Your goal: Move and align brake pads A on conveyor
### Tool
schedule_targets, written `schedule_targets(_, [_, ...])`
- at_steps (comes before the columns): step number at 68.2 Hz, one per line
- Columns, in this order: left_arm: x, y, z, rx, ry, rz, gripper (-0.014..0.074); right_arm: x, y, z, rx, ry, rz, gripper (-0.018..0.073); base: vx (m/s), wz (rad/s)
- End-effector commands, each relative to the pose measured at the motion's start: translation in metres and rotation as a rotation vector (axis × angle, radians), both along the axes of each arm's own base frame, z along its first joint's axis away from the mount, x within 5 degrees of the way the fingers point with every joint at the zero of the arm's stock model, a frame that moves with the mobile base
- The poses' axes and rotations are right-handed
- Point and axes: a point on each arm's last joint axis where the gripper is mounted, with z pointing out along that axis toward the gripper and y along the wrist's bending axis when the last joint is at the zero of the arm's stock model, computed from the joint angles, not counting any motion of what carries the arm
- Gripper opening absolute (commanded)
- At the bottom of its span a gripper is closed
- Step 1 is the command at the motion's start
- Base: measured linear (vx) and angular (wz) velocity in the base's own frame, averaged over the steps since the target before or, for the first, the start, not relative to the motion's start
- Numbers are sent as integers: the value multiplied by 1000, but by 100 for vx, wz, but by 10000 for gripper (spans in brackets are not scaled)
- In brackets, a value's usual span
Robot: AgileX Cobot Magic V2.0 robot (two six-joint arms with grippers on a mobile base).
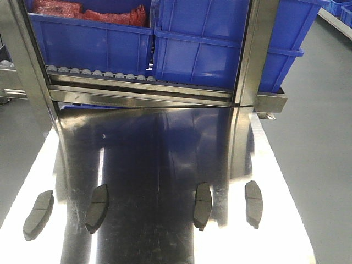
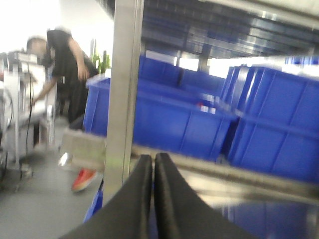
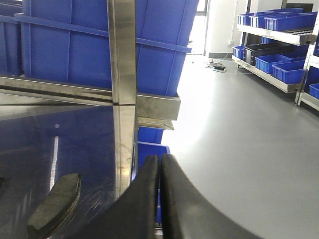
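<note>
Front view: 4 brake pads (image 1: pixel 203 204) | wrist views: L gripper (image 2: pixel 153 158), R gripper (image 3: pixel 159 159) clenched

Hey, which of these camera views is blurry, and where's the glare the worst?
Left wrist view: motion-blurred throughout, the person and blue bins smeared, the top-left background blown out. Exterior front view: sharp, but the steel table mirrors the bins and glares white along both side edges. Right wrist view: crisp, overexposed only at the far doorway.

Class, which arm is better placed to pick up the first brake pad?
Probably right: a brake pad lies near the right gripper; the left gripper faces blue bins, no pad.
</note>
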Motion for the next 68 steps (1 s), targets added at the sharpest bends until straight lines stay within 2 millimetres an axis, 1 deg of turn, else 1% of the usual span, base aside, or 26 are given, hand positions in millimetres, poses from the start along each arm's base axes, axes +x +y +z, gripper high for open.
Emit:
schedule_targets(1, [13, 0, 24, 2, 93, -4, -6, 0, 1, 3, -7, -75, 12, -11, 0, 0])
schedule_targets(5, [23, 1, 28, 28, 196, -7, -6, 0, 1, 3, -7, -75, 12, -11, 0, 0])
schedule_targets(12, [41, 2, 27, 40, 360, -15, -6, 0, 1, 3, -7, -75, 12, -11, 0, 0])
schedule_targets(19, [55, 2, 17, 31, 487, -21, -6, 0, 1, 3, -7, -75, 12, -11, 0, 0])
schedule_targets(23, [59, 3, 11, 28, 543, -23, -6, 0, 1, 3, -7, -75, 12, -11, 0, 0])
schedule_targets(29, [63, 3, 8, 20, 561, -23, -6, 0, 1, 3, -7, -75, 12, -11, 0, 0])
schedule_targets(35, [62, 3, 5, -19, 592, -16, -5, 0, 1, 3, -7, -75, 12, -11, 0, 0])
schedule_targets(41, [61, 3, 1, -16, 634, -18, -1, 0, 1, 3, -7, -75, 12, -11, 0, 0])
schedule_targets(48, [64, 3, 2, -6, 656, -19, 19, 0, 1, 3, -7, -75, 12, -11, 0, 0])
schedule_targets(57, [66, 3, 12, 33, 655, -31, 100, 0, 1, 3, -7, -75, 12, -11, 0, 0])
schedule_targets(64, [65, 2, 16, 52, 666, -42, 215, 0, 1, 3, -7, -75, 12, -11, 0, 0])
schedule_targets(68, [64, 2, 16, 55, 670, -43, 300, 0, 1, 3, -7, -75, 12, -11, 0, 0])
